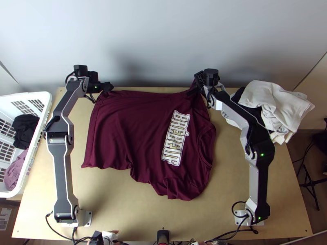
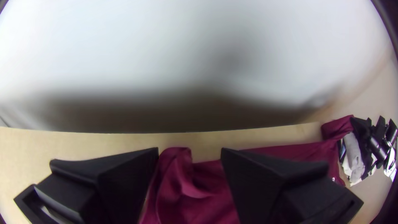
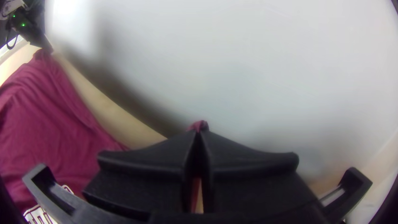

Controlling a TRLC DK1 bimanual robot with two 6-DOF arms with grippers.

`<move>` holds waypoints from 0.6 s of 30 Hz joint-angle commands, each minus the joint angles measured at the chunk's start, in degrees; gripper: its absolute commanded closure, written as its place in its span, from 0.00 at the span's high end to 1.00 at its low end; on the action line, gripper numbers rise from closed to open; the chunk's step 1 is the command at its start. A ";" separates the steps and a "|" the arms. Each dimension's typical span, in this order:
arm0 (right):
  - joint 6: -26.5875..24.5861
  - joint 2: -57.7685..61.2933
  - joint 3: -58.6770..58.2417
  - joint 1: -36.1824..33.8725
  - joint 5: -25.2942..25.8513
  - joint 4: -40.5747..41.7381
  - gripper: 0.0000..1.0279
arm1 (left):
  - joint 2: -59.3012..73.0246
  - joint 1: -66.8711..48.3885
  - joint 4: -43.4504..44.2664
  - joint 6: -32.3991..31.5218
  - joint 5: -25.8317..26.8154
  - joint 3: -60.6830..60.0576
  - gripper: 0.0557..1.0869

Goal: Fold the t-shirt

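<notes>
Hovering at the table's far edge (image 1: 163, 90) — left gripper (image 1: 108, 87) gaping, right gripper (image 1: 195, 84) clenching t-shirt (image 1: 131, 126).

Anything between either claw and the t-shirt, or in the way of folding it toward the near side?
Nothing visible. Left claw stands open around a raised bit of the t-shirt; right claw is shut on its far edge. The white cloth pile sits off to the collar side, likely clear of the fold.

"BRÉBEUF" (image 1: 175, 139) in pale capitals on maroon t-shirt (image 1: 118, 126); white label (image 1: 5, 217), lower left: print too small.
</notes>
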 commanded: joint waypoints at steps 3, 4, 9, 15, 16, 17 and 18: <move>-0.15 -0.28 -0.03 0.15 0.00 -0.10 0.03 | 0.49 -0.03 -2.13 0.97 -0.84 0.49 0.47; -0.15 -0.37 -0.03 0.15 0.00 -0.10 0.03 | 0.40 0.06 -2.21 0.97 -0.84 0.49 0.42; -0.15 -0.72 -0.03 0.42 0.00 -0.19 0.03 | -0.48 0.32 -1.95 0.97 -1.02 0.49 0.10; -0.33 -2.21 -0.12 0.15 0.00 -0.54 0.03 | -3.12 0.14 -2.04 0.62 -1.11 0.31 0.03; -0.59 -2.48 -0.21 0.07 0.00 -0.63 0.03 | -4.00 0.14 -2.04 0.35 -1.11 0.22 0.03; -0.59 -2.92 -0.21 -0.11 0.09 -0.63 0.03 | -4.87 0.14 -1.95 0.35 -1.11 0.13 0.03; -0.59 -3.27 -0.21 -0.29 0.00 -0.72 0.03 | -5.75 0.23 -1.95 0.35 -1.19 0.13 0.03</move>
